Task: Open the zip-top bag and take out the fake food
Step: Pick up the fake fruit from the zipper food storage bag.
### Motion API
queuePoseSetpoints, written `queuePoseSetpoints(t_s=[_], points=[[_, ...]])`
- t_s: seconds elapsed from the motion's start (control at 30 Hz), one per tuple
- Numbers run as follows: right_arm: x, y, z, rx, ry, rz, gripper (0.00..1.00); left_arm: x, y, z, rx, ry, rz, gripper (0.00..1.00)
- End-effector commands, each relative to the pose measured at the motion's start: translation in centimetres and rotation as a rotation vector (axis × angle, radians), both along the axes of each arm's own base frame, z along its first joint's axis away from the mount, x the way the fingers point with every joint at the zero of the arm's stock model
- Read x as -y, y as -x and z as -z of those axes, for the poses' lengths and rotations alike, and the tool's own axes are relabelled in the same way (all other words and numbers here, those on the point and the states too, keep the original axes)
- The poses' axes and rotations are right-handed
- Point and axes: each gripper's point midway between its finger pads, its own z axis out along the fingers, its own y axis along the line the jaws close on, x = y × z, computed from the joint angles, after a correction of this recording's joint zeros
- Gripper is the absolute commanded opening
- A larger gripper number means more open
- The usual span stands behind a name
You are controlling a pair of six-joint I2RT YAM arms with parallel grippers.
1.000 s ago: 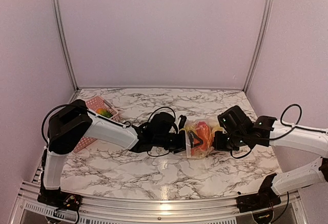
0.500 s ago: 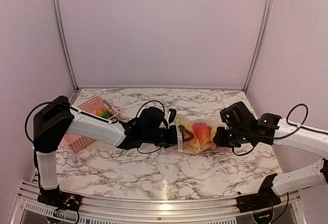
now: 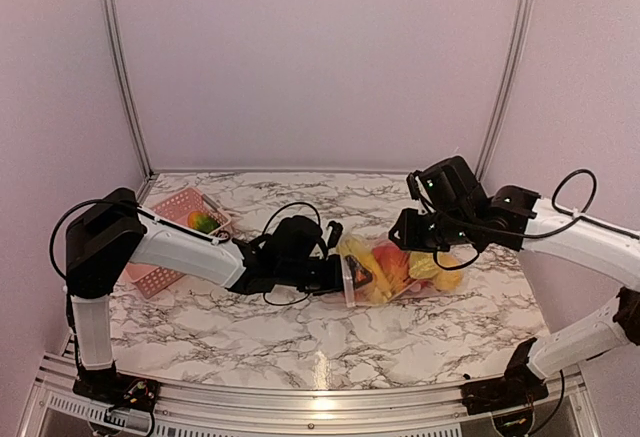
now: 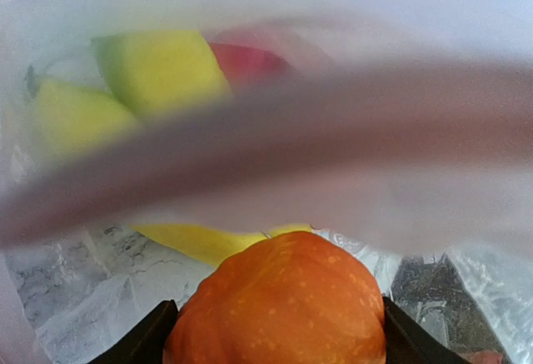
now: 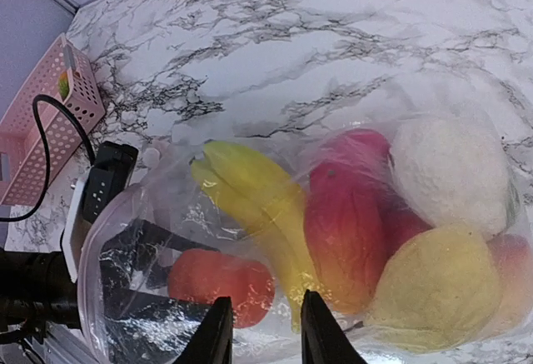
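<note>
While the left pincer (image 3: 354, 273) clamps orange fake food (image 4: 279, 297) inside the zip-top bag (image 5: 158, 193), the right pincer (image 5: 262, 332) gapes above; next, probably lower it and close on the bag.

Lighting and picture quality: soft, even, pink-tinted light, shadows faint.
Top view: pale glare on the marble table (image 3: 320, 362) at 6 o'clock. Left wrist view: zip-top bag (image 4: 275, 131) film blurred across centre, orange piece (image 4: 279, 297) at 6 o'clock sharper. Right wrist view: crisp, plastic glinting at 8 o'clock.
</note>
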Motion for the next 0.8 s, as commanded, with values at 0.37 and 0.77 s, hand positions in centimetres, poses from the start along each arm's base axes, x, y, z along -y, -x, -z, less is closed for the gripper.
queuePoseSetpoints(t_s=[0.37, 0.77], points=[[-11.9, 0.4, -2.9, 0.068, -0.009, -0.217, 0.27, 1.5, 1.9, 0.3, 0.032, -0.015, 0.089, 0.58], [-10.4, 2.0, -0.7, 0.034, 0.082, -0.181, 0.26, 1.6, 1.8, -0.2, 0.035, -0.003, 0.087, 0.57]])
